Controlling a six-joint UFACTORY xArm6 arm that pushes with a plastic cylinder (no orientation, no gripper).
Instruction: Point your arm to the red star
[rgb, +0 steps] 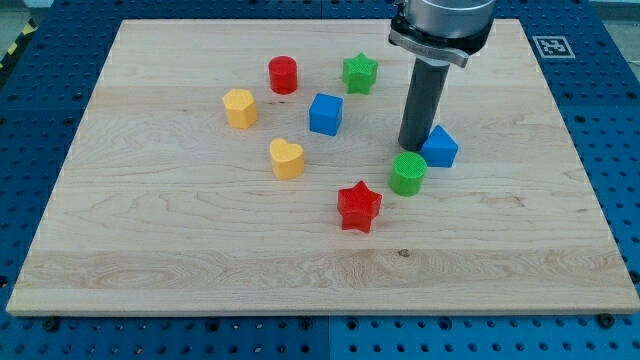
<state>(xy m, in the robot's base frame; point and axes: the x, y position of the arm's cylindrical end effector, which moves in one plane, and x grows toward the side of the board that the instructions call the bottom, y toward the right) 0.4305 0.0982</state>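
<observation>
The red star (359, 206) lies on the wooden board (180, 250), a little below the middle. My tip (414, 148) rests on the board up and to the right of the star, a short gap away. The tip stands just above the green cylinder (408, 172) and right beside the blue block (439, 147), which is on its right. The green cylinder sits between the tip and the red star.
A blue cube (326, 113) and a green star (360, 72) lie to the tip's upper left. A red cylinder (283, 74), a yellow block (240, 107) and a yellow heart (287, 158) lie further to the view's left.
</observation>
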